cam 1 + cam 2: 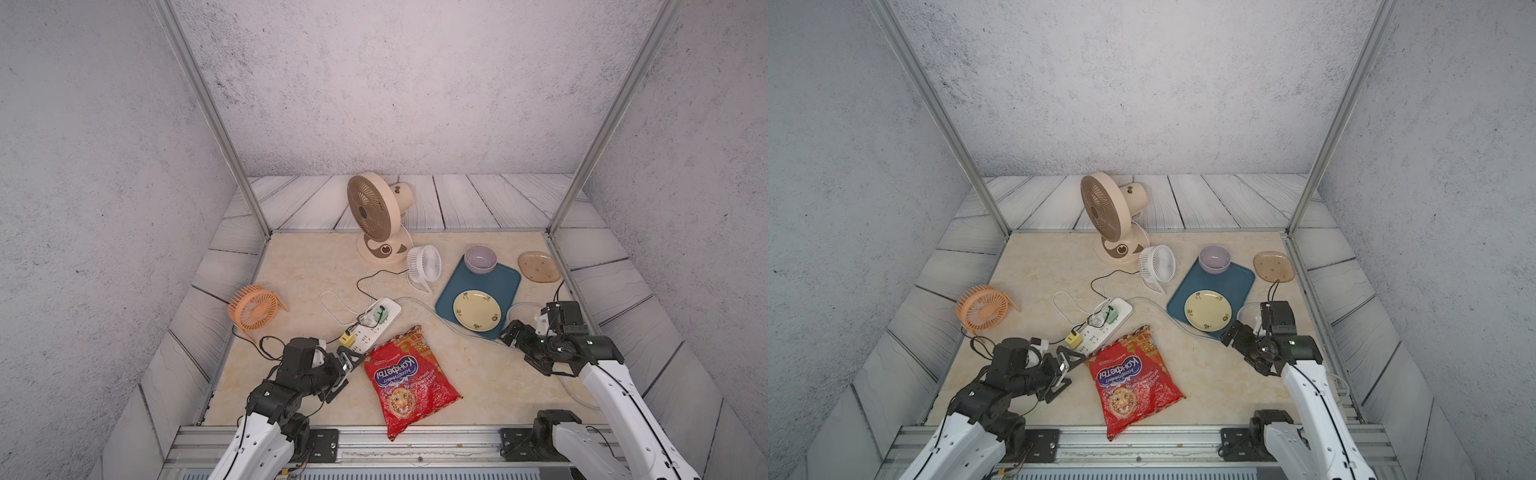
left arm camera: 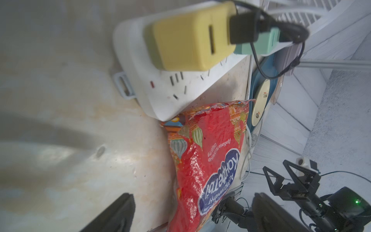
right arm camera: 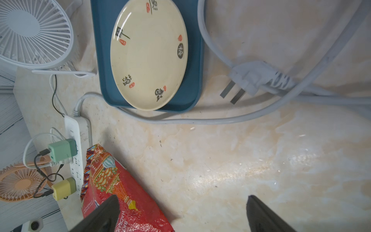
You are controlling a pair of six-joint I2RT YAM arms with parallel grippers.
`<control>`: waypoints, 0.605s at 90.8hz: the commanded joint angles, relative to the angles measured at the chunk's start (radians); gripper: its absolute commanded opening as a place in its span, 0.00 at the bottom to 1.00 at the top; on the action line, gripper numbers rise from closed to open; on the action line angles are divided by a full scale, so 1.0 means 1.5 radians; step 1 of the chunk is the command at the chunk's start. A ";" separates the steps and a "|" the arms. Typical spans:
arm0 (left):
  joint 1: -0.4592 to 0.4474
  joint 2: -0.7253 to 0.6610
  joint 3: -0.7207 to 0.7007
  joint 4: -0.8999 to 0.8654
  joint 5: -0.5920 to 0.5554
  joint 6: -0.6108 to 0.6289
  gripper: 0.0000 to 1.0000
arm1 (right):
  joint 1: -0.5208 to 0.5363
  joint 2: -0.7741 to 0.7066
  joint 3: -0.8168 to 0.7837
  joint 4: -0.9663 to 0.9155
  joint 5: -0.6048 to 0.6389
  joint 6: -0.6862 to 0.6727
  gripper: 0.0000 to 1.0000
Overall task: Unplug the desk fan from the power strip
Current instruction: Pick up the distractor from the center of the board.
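The counter carries the beige desk fan upright at the middle of its far edge. A blue tray lies toward the right edge and a red sweets bag at the near edge. The power strip lies slantwise near the counter's middle, its near end touching the bag. The left tool gapes wide and empty just beside that end. The right tool is equally wide and empty, near the tray. A green charger and a yellow charger sit plugged into the strip.
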 commanded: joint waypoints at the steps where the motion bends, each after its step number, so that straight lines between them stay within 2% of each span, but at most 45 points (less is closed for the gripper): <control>1: -0.054 0.104 0.008 0.144 -0.027 -0.010 0.98 | 0.001 0.011 0.024 -0.009 -0.023 0.001 0.99; 11: -0.087 0.211 0.012 0.222 -0.011 -0.023 0.98 | 0.000 0.020 0.041 -0.012 -0.020 -0.009 0.99; 23: -0.178 0.274 0.034 0.266 -0.065 -0.039 0.99 | 0.000 0.026 0.052 -0.015 -0.015 -0.016 0.99; 33: -0.233 0.333 0.049 0.308 -0.085 -0.056 0.85 | 0.000 0.028 0.057 -0.015 -0.011 -0.017 0.99; 45: -0.253 0.376 0.092 0.283 -0.088 -0.033 0.67 | 0.000 0.028 0.061 -0.016 -0.008 -0.022 0.99; 55: -0.264 0.352 0.121 0.228 -0.118 -0.011 0.41 | 0.000 0.028 0.068 -0.028 -0.001 -0.031 0.99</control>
